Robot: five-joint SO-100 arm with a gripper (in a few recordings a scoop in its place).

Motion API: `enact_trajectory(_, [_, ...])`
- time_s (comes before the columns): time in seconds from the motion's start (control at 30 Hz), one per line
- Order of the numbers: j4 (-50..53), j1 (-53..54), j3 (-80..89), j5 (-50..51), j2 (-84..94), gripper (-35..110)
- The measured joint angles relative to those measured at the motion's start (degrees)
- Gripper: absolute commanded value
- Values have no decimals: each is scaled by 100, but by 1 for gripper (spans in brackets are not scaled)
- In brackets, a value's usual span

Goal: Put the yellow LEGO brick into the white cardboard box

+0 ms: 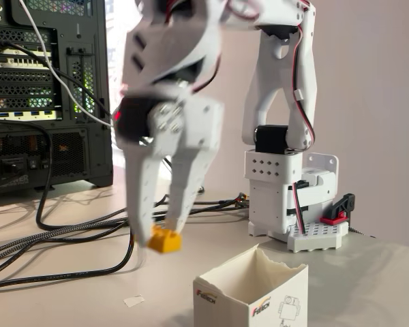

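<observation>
Gripper point(160, 231) pinching yellow LEGO brick point(164, 240), lengthwise horizontal

An office or hobby lab: a PC tower point(48, 95) and loose cables point(61, 235) on a desk point(382, 272).

Claw point(162, 230) w/ yellow brick point(163, 240), above-left of box point(251, 296)
</observation>
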Motion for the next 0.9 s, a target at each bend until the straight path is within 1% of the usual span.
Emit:
enact_trajectory(0.17, [176,-800,-352,571,0,-9])
enact_trajectory(0.33, [167,-1239,-431,958,0,-9])
enact_trajectory(0.43, [149,-1371,-439,1028,0,-2])
enact_trajectory(0.53, [149,-1424,-439,1046,0,9])
enact_trajectory(0.6, [158,-1406,-439,1072,0,19])
enact_trajectory(0.63, [158,-1397,-439,1072,0,21])
enact_trajectory(0.73, [158,-1380,-439,1063,0,22])
enact_trajectory(0.9, [158,-1327,-439,1055,0,17])
